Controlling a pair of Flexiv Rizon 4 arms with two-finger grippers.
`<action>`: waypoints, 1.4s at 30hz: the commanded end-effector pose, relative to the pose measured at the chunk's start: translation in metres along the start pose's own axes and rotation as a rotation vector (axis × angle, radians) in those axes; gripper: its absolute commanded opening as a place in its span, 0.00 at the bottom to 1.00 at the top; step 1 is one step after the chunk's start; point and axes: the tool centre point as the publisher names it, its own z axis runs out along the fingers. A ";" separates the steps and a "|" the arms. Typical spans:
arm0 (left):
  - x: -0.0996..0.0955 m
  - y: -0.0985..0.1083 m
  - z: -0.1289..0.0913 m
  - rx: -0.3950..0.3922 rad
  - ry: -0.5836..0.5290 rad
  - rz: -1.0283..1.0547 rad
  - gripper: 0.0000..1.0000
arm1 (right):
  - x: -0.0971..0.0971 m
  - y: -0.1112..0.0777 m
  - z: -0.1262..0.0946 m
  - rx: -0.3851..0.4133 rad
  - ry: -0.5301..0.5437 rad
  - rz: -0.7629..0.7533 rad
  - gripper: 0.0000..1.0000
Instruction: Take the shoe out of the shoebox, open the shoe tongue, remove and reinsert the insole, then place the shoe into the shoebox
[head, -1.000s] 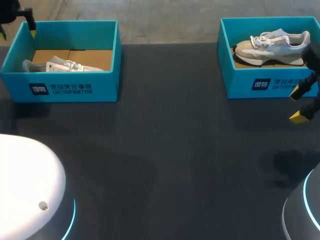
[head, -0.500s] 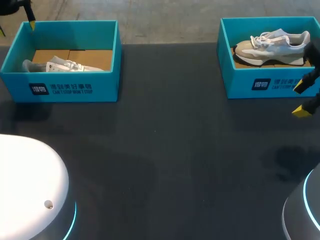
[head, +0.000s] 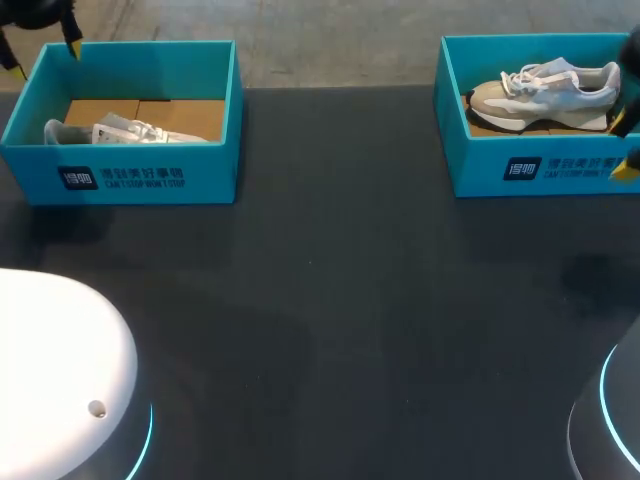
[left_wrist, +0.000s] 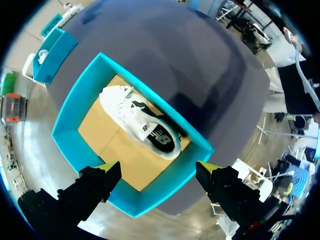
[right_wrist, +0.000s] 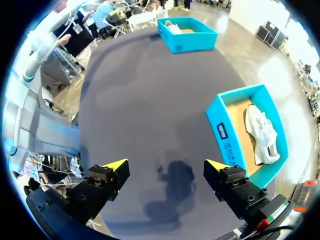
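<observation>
Shoe: the left shoe (left_wrist: 140, 127) lies in the left shoebox (left_wrist: 65, 135) on its cardboard floor. The right shoe (head: 545, 90) lies in the right shoebox (head: 480, 165) (one apiece for the arms).
Bearing: the left shoe is straight ahead of the left gripper (left_wrist: 159, 167), a little past the gap between its yellow tips.
Long axis: slantwise to the line joining those tips, neither across nor along it. A wrist turn looks needed before any grasp.
Nearer arm: the left, hanging over its own box.
Left jaws: spread wide, holding nothing.
Right jaws: the right gripper (right_wrist: 166, 164) is likewise wide open and empty, over the bare counter (head: 340, 300). Its box lies ahead and off to one side.
Hidden: tongue and insole cannot be made out. In the head view the near wall covers the left shoe's lower part. Both grippers are cut by the frame edge there.
</observation>
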 end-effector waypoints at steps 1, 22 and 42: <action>0.003 -0.014 -0.006 -0.041 -0.009 -0.019 1.00 | -0.036 0.000 -0.002 0.026 0.092 -0.002 1.00; -0.003 -0.041 0.001 -0.036 0.016 -0.068 1.00 | -0.094 -0.007 -0.010 0.021 0.104 -0.049 1.00; -0.003 -0.041 0.001 -0.036 0.016 -0.068 1.00 | -0.121 -0.027 -0.008 0.045 0.119 0.004 1.00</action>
